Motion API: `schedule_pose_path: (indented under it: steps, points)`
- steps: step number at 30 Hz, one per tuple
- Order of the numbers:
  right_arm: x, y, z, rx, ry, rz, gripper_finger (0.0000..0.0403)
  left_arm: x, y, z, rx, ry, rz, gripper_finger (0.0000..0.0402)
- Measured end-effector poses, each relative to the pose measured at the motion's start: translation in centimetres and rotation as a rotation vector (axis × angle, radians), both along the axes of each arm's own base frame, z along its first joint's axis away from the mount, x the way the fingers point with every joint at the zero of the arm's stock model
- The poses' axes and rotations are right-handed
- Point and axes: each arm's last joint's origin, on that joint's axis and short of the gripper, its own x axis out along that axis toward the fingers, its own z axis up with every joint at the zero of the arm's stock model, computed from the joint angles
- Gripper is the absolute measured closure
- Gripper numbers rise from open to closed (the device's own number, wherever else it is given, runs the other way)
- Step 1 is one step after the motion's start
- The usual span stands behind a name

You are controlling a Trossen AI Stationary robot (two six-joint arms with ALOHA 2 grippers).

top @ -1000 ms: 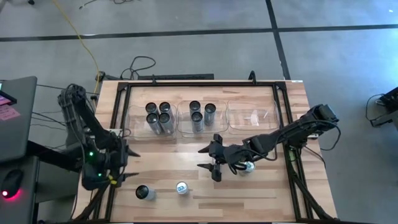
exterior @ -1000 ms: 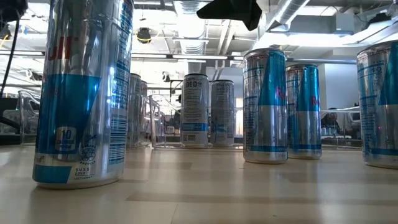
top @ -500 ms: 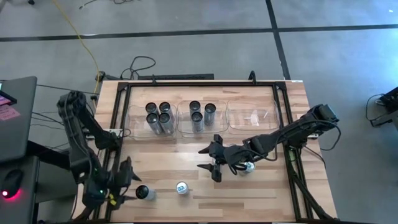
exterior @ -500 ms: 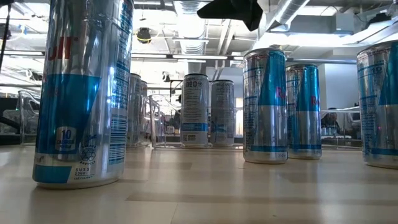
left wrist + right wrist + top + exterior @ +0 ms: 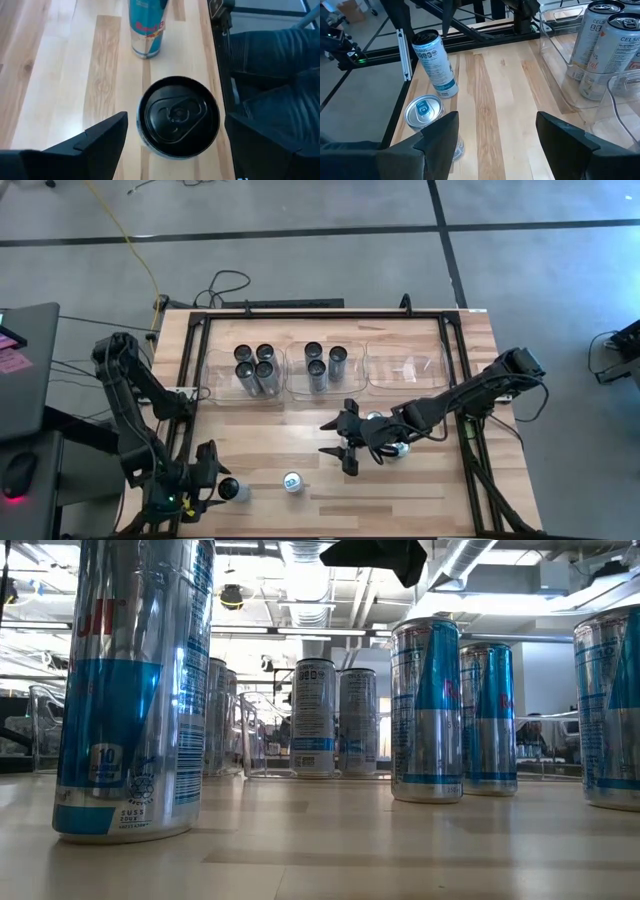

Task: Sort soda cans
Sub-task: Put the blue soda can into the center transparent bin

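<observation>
A black-topped soda can [image 5: 232,490] [image 5: 178,116] stands upright near the table's near-left corner. My left gripper [image 5: 208,480] [image 5: 176,122] is open, with a finger on either side of this can and a gap showing on both sides. A light-topped can [image 5: 292,482] [image 5: 146,27] stands just to its right. My right gripper [image 5: 328,437] [image 5: 497,120] is open above the table's middle and holds nothing. Another light-topped can [image 5: 398,448] stands half hidden under the right arm. Several dark-topped cans stand in the left bin [image 5: 250,365], and three stand in the middle bin [image 5: 322,363].
Three clear bins line the far side of the table, and the right bin [image 5: 405,367] holds no cans. A black frame rail [image 5: 190,380] runs round the table. In the low view, tall cans [image 5: 135,690] [image 5: 425,710] stand close to the near edge.
My left arm has swung toward the table's near edge and come down beside the black-topped can, so its open fingers now stand on either side of it. The cans have not moved.
</observation>
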Motion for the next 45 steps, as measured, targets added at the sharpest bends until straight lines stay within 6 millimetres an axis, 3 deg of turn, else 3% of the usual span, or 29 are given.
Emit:
schedule_pose_path:
  steps: [13, 20, 23, 34, 45]
  points:
    - [0.0, 0.0, 0.0, 0.028, -0.001, -0.010, 0.0117, 2.0, -1.2, -2.9, 0.135, 0.034, 0.008, 0.0077]
    - [0.0, 0.0, 0.0, 0.040, -0.003, -0.022, 0.0117, 3.4, -0.4, -3.0, 0.151, 0.039, 0.057, 0.0155]
    - [-0.1, 0.2, 0.0, 0.051, -0.001, -0.023, 0.0117, 4.1, 0.1, -3.0, 0.164, 0.041, 0.074, 0.0155]
    - [-1.0, 1.3, -0.6, 0.023, 0.063, -0.038, 0.0117, 7.4, 3.7, -2.3, 0.269, 0.044, 0.128, 0.0155]
    - [-1.7, 1.4, -1.5, -0.017, 0.149, -0.097, 0.0117, 8.4, 8.9, 2.0, 0.247, -0.099, 0.188, 0.0155]
